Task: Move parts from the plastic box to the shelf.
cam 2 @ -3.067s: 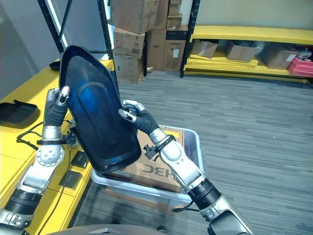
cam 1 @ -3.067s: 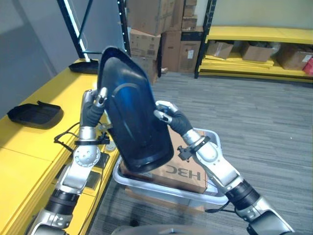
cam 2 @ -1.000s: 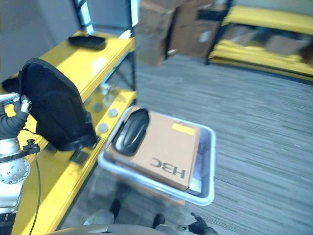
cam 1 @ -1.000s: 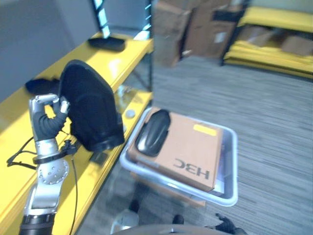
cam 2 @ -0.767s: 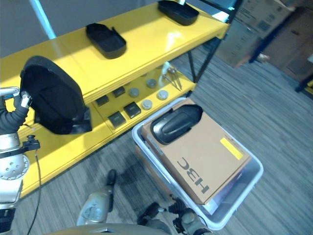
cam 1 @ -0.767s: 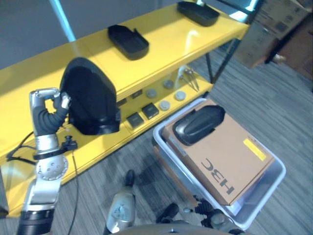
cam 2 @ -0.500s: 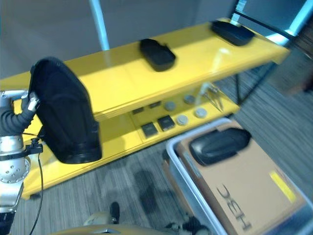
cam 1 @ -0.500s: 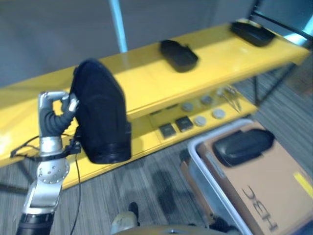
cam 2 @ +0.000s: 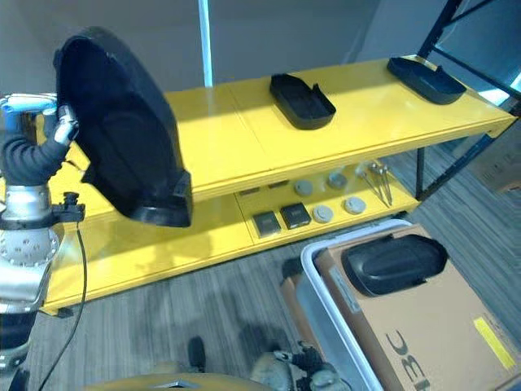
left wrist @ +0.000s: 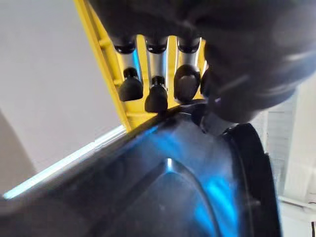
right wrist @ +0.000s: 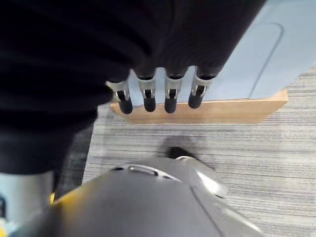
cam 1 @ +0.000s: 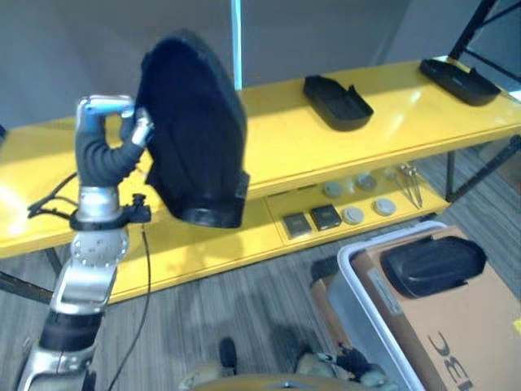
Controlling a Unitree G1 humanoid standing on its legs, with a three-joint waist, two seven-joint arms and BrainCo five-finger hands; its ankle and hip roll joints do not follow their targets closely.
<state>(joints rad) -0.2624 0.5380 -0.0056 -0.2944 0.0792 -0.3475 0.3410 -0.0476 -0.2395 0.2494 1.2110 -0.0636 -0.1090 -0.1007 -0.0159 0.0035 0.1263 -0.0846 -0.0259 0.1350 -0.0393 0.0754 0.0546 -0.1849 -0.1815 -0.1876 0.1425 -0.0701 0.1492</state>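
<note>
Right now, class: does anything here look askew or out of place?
Nothing looks damaged or spilled. The left hand holds the large black part tilted above the yellow shelf, not yet set down like the flat black parts there.

Even overhead light fills the scene, glare streaks the yellow shelf (cam 2: 342, 114) near its far end, blue sheen glints on the dark cover (left wrist: 187, 197) that sits blurred in the left wrist view, and the left hand (cam 1: 106, 138) looks slightly soft.
</note>
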